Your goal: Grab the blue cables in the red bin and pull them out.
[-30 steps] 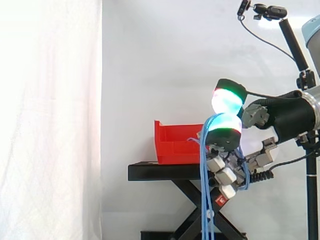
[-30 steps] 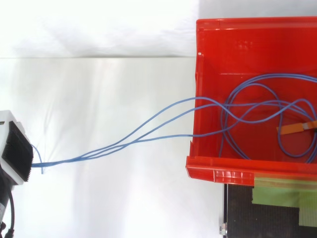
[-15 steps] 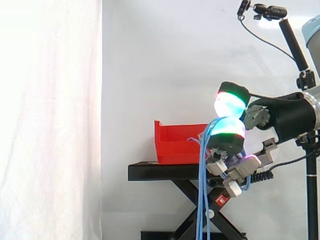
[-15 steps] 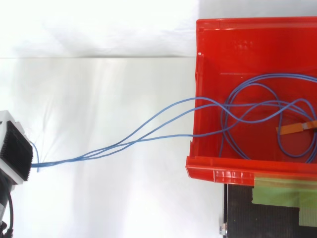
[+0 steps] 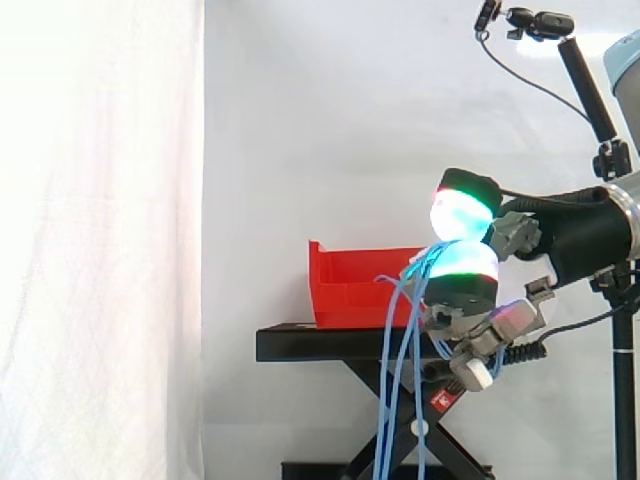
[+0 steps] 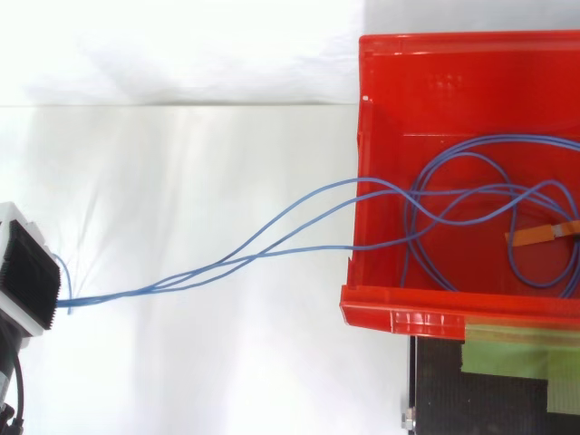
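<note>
Right of centre, side view, the hand (image 5: 465, 280) seems curled round the blue cables (image 6: 154, 287). Loops in the red bin (image 6: 435, 82) could snag its rim, dragging it.

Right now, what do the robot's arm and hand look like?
The hand has a black body, grey blocky finger segments and thick rounded fingertips glowing white, cyan and green with a touch of red, capped in black. The arm is pale blue-grey with a silver ring at the wrist.
</note>
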`<move>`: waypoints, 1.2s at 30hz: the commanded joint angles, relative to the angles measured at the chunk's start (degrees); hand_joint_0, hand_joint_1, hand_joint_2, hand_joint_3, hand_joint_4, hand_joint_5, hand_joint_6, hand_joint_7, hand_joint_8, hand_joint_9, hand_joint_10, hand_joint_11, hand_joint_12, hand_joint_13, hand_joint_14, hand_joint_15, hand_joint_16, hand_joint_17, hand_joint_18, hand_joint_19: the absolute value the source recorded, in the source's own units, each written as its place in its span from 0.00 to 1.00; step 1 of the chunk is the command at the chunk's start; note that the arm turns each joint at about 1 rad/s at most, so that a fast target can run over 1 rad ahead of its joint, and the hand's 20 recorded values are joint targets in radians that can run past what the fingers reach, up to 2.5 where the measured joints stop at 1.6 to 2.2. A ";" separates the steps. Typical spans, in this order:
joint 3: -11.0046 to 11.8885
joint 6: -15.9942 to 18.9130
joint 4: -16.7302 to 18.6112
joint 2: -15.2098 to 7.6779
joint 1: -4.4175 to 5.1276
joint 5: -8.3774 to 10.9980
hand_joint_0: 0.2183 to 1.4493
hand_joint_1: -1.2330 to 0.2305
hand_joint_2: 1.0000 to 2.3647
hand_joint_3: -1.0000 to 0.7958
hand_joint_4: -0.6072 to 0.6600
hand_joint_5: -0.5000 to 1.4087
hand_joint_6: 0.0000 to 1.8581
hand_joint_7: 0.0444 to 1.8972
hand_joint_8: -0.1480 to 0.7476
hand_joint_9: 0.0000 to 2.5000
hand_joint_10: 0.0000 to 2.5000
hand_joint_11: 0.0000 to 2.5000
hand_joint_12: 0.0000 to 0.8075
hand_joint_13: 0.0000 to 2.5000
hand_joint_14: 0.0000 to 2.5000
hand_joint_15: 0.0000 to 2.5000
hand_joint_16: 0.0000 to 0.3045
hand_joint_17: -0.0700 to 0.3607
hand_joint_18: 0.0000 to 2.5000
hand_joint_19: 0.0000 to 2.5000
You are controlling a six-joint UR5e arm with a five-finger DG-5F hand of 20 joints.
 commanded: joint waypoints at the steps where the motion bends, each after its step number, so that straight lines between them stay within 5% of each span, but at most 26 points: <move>1: 0.00 -0.40 0.00 0.00 0.02 0.00 0.56 0.35 0.00 0.00 0.53 0.73 0.46 0.34 0.39 0.53 0.01 0.61 0.35 0.58 0.00 0.67 0.14 0.38 0.36 0.29; 16: 0.00 -2.07 0.09 0.00 0.02 0.00 0.56 0.35 0.00 0.00 0.53 0.73 0.46 0.34 0.36 0.57 0.00 0.73 0.35 0.58 0.08 0.69 0.14 0.38 0.37 0.30; 30: 0.09 -4.36 0.18 0.00 -0.07 0.00 0.56 0.35 0.00 0.00 0.50 0.72 0.47 0.34 0.34 0.55 0.08 0.72 0.35 0.57 0.07 0.69 0.14 0.38 0.36 0.30; 36: 0.35 -8.05 0.53 0.00 -0.25 -0.09 0.53 0.32 0.00 0.00 0.50 0.69 0.50 0.32 0.35 0.53 0.09 0.71 0.35 0.56 0.07 0.69 0.14 0.38 0.36 0.30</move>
